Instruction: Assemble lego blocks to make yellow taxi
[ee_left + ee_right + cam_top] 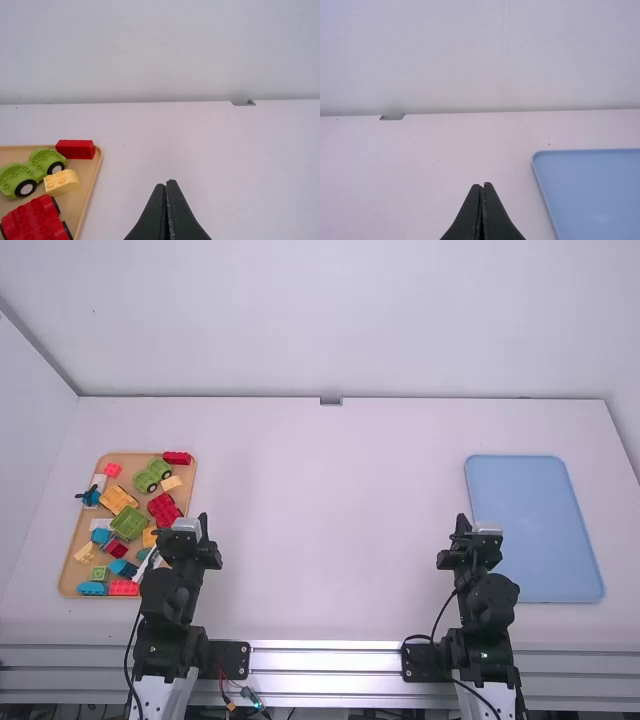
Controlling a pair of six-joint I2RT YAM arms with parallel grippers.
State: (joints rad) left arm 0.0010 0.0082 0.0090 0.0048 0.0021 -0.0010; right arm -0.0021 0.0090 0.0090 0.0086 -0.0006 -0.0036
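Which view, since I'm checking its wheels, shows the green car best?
The left wrist view: the green car looks largest there, with two black wheels and their pale hubs facing the camera. The high view shows it smaller, among blocks on the tan tray.

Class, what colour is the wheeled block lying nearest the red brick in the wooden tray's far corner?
Green, best seen in the left wrist view.

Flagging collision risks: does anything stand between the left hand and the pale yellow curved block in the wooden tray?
Only the rim of the wooden tray seems to lie between the left hand and the pale yellow block; nothing else visible does.
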